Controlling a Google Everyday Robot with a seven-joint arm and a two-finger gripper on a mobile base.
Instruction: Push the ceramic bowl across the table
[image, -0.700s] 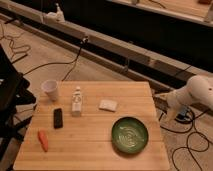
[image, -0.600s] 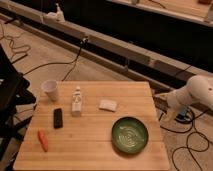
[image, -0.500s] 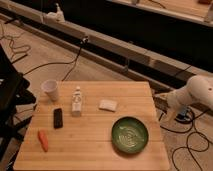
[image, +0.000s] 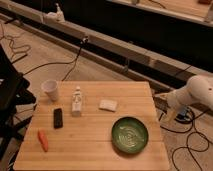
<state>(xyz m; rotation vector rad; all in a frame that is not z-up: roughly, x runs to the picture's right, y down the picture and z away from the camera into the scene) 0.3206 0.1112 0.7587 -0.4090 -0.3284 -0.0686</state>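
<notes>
Gripper off table right edge | ceramic bowl front-right

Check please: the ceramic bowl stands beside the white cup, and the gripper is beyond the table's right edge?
No. In the camera view the ceramic bowl stands on the table, near its right front corner, far from the white cup. The gripper is beyond the right edge.

end effector sits right of the table, near ceramic bowl.
</notes>
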